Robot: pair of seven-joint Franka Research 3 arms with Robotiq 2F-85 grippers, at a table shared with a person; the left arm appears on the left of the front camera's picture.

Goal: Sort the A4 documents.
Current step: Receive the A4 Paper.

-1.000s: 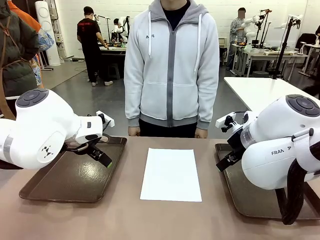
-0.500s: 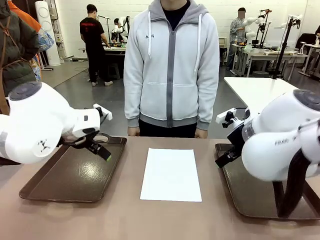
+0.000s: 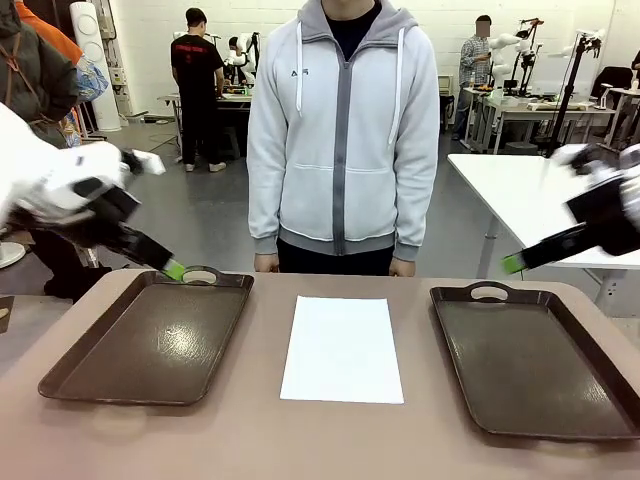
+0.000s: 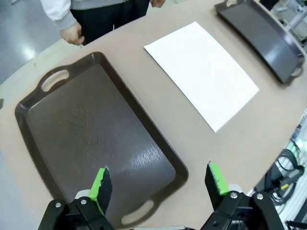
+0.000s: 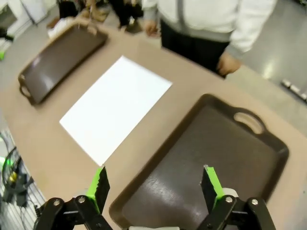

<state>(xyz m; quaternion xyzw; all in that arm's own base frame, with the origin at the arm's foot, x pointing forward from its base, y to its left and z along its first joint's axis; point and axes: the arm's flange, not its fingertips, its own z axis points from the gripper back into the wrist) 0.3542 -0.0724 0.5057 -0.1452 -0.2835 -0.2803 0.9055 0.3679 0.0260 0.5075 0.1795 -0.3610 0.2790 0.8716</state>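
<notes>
My left pincer (image 4: 159, 181) and right pincer (image 5: 156, 185) hover spread, empty — a sheet lies centred between trays (image 3: 150, 345), reachable by either.

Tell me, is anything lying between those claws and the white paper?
Nothing visible. The paper lies uncovered on the table; the open left gripper and right gripper hang above, off to either side.
</notes>
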